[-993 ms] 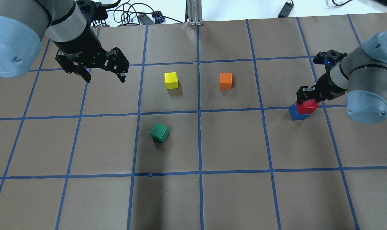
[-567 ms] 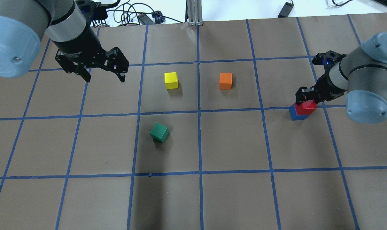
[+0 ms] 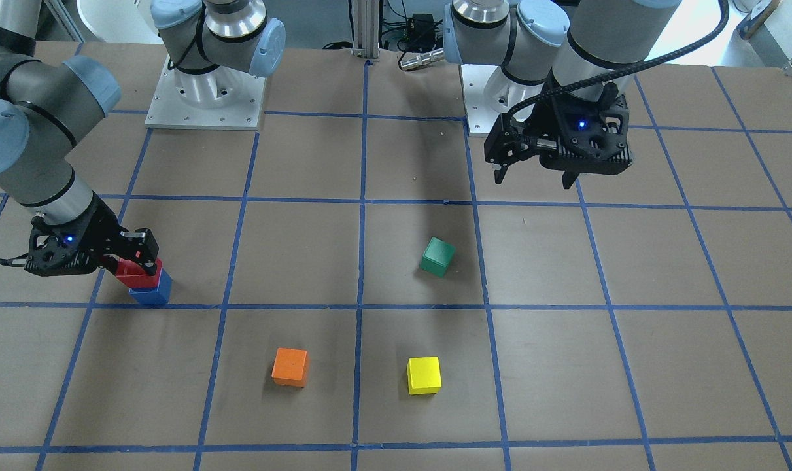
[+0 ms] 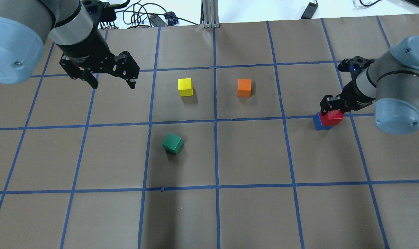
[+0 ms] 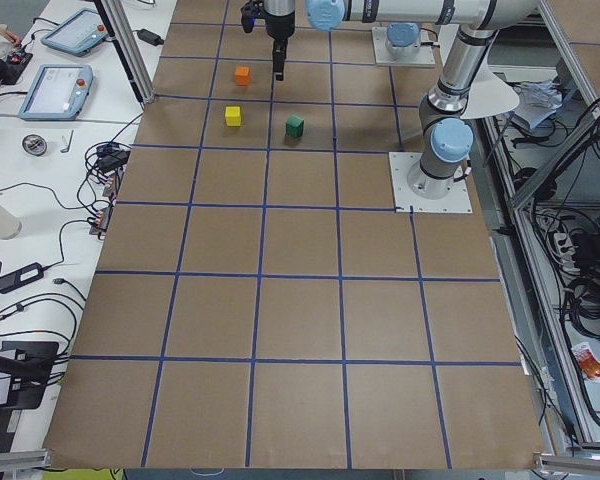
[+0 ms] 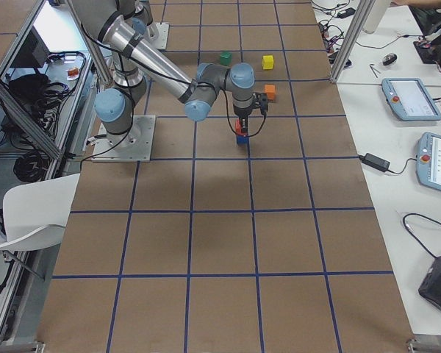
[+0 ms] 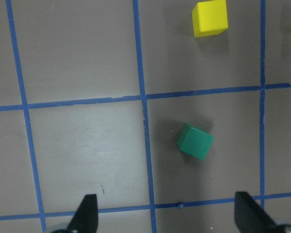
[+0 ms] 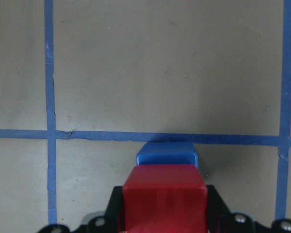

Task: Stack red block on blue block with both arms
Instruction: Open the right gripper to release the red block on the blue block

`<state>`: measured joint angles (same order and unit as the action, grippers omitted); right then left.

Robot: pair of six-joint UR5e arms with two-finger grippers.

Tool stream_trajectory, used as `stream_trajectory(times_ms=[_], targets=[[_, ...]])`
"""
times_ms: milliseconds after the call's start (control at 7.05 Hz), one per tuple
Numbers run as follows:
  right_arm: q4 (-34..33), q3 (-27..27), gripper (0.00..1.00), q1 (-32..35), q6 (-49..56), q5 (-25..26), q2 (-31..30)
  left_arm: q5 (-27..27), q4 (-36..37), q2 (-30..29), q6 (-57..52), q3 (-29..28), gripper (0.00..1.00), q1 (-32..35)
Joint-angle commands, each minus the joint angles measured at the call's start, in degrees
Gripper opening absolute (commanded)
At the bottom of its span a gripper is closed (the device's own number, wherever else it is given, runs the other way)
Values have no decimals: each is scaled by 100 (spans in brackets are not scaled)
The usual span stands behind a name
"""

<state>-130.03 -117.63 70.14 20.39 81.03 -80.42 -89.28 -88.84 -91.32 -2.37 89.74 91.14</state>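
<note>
The red block [image 4: 335, 117] is held between the fingers of my right gripper [image 4: 334, 110], which is shut on it. It sits on top of the blue block [image 4: 320, 123] at the right of the table, slightly offset. The right wrist view shows the red block [image 8: 165, 194] between the jaws with the blue block [image 8: 167, 153] just beneath. The stack also shows in the front view, red block [image 3: 131, 276] on blue block [image 3: 152, 292]. My left gripper [image 4: 114, 85] is open and empty, hovering high at the far left.
A yellow block [image 4: 185, 86] and an orange block [image 4: 244, 87] stand in the middle far squares. A green block [image 4: 172, 143] lies turned, nearer the robot. The brown table [image 4: 251, 214] carries a blue tape grid.
My right gripper has barely moved with the red block, which is still on the blue block. The left arm has not moved.
</note>
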Motion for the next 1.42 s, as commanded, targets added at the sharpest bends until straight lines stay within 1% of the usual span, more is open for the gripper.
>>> stream_trajectory(times_ms=[0, 142, 284, 709, 851, 993, 1134, 1276], targets=[[-22, -59, 80, 0, 0, 1, 9, 7, 7, 0, 9, 0, 100, 0], [-31, -50, 95, 0, 0, 1, 0, 7, 7, 0, 9, 0, 100, 0], [-23, -15, 100, 0, -9, 1, -9, 7, 7, 0, 9, 0, 100, 0], [266, 239, 100, 0, -9, 18, -62, 7, 15, -18, 18, 0, 100, 0], [624, 440, 100, 9, -17, 18, -79, 7, 15, -18, 18, 0, 100, 0], [1176, 790, 100, 17, -87, 27, -123, 7, 15, -18, 18, -9, 100, 0], [1791, 1177, 100, 44, -375, 36, -201, 7, 15, -18, 18, -9, 100, 0], [2206, 1433, 100, 200, -500, 280, -350, 7, 15, -18, 18, -9, 100, 0]])
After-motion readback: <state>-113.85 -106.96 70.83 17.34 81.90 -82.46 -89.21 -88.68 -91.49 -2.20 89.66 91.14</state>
